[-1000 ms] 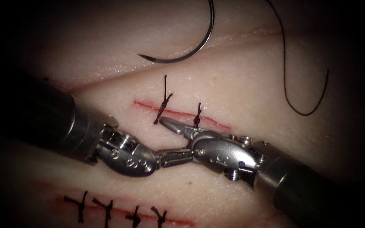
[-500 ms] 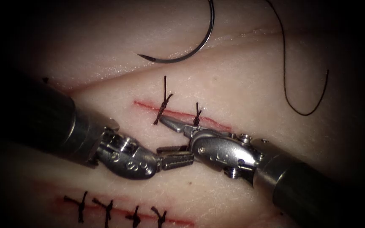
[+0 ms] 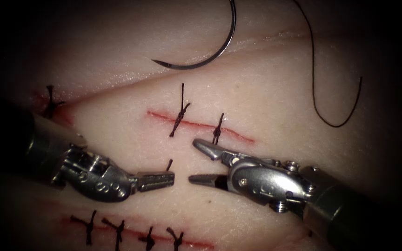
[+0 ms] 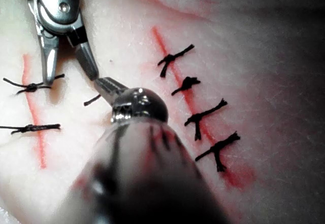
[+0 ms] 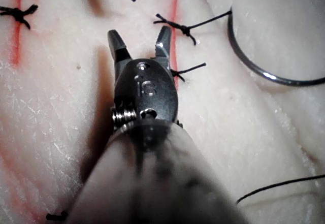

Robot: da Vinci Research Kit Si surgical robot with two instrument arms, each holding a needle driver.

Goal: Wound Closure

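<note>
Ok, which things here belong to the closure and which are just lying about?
In the job: cut with two knots; left claw, shut on a thread end; right claw, open, empty.
Lying about: needle, free on the tissue above the cut, with its thread; lower stitched cut.

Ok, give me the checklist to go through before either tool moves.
1. Left tool: fingers shut on a short cut end of dark thread. Ok.
2. Right tool: fingers open, holding nothing. Ok.
3. Curved steel needle: lies loose on the pale pork-belly tissue above the red cut, in neither tool and not in the tissue. Ok.
4. Long dark thread: lies slack to the right of the cut, apart from both tools. Ok.
5. Two dark knotted stitches across the cut: present; how tight they are, cannot tell.
</note>
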